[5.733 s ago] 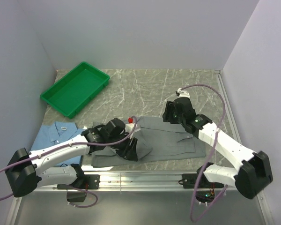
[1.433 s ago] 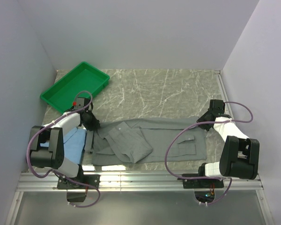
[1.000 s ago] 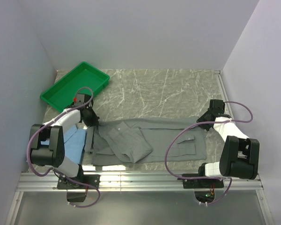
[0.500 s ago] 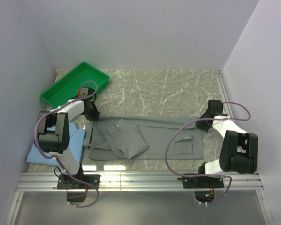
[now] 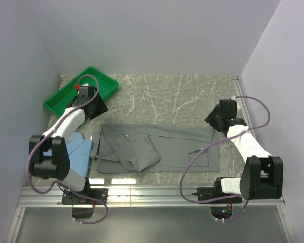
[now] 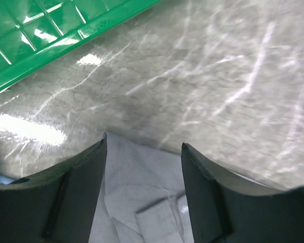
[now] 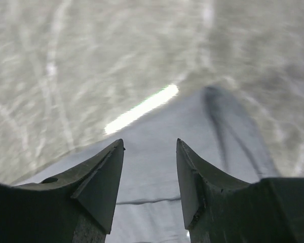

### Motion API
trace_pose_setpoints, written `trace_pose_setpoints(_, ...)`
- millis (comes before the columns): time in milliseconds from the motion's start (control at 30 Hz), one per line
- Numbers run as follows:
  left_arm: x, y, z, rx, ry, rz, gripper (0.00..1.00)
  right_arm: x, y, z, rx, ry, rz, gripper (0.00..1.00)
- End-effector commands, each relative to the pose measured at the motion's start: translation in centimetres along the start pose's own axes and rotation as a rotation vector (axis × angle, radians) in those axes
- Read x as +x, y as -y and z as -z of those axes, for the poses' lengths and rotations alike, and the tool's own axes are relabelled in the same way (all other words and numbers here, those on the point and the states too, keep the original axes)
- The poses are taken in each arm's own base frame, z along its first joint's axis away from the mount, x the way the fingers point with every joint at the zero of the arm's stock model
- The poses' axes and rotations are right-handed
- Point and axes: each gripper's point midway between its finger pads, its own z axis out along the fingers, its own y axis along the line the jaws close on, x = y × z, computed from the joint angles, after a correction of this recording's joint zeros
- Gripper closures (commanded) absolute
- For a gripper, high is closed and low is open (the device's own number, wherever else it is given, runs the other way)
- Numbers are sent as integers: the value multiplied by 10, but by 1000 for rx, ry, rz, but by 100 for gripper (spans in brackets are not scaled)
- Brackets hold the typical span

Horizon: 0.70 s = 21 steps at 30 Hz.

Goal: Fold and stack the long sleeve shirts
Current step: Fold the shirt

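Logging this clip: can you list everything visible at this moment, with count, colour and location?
Table: one, grey-green marble pattern, fills the enclosure floor.
Tray: one, green plastic, far left corner, nothing in it.
Grey shirt: one, spread flat at the near centre, partly folded.
Blue shirt: one, light blue, near left, beside the grey shirt, partly hidden by the left arm.
Arms: two, white and black, left arm, right arm.
Left tool: black, open, holding nothing, over the grey shirt's far left corner.
Right tool: black, open, holding nothing, over its far right edge.
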Motion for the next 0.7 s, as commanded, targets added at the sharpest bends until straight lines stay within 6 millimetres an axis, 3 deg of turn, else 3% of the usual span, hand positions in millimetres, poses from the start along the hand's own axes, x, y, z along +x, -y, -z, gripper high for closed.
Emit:
trace_pose_setpoints(0,2,-3,18,22,26,28,35,0,-39,8,-128,7,55,47)
trace_pose_setpoints(100,29,-10,15,21,-49,42,42,20,-48,1,-186,-64,49,49)
trace_pose_setpoints(200,50,-17,6,17,-107,49,48,28,-47,-10,-181,-87,24,51)
trace_pose_setpoints(333,61,-15,-11,18,-155,61,55,34,-29,-34,-139,-140,-22,55)
trace_pose_setpoints(500,80,-26,-35,-48,-242,77,64,22,0,-60,-61,-144,-83,57)
trace_pose_setpoints(667,93,-47,-38,-143,-275,82,69,9,32,-83,36,-153,-158,57)
